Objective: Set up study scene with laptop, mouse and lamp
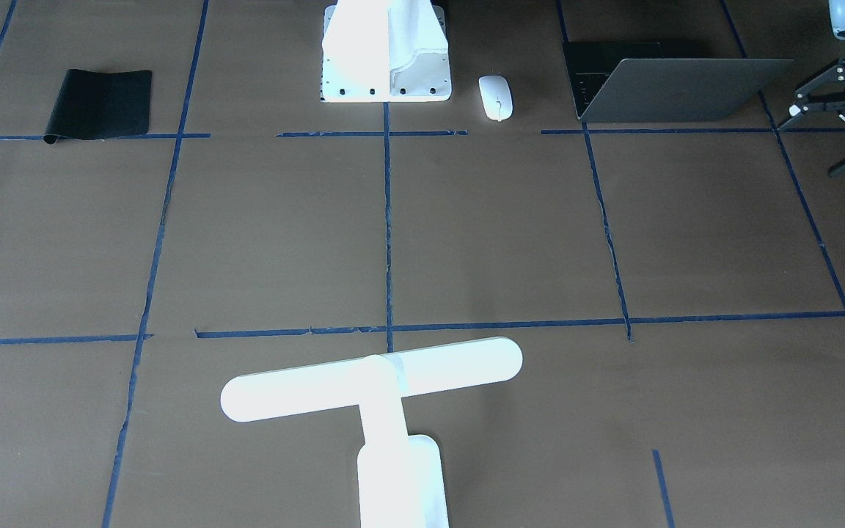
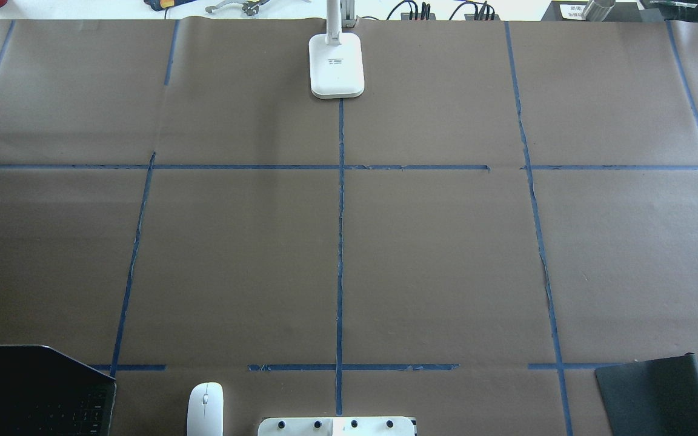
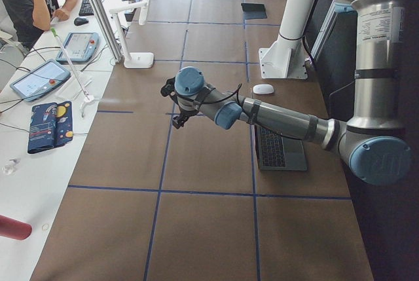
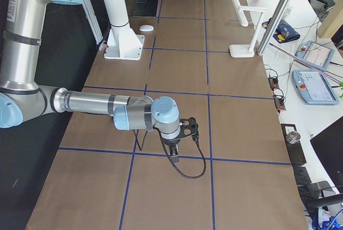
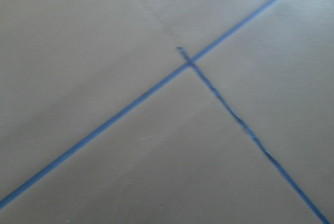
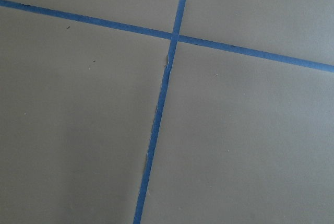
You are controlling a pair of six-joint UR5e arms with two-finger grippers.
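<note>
Left gripper (image 1: 824,139) hangs with its jaws spread apart, near the laptop (image 1: 686,92), which sits part-open at the robot's edge. Mouse (image 1: 495,97) lies between the laptop and the white mount base (image 1: 386,73). Lamp (image 1: 371,381) stands at the operators' edge on the centre tape line. Right gripper (image 4: 176,152) hangs over the table (image 4: 241,133) (I can't tell how its jaws stand from the side view).

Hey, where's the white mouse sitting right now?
In the overhead view the mouse lies at the bottom edge, left of centre, on the robot's left side, between the open laptop and the white bolted base.
</note>
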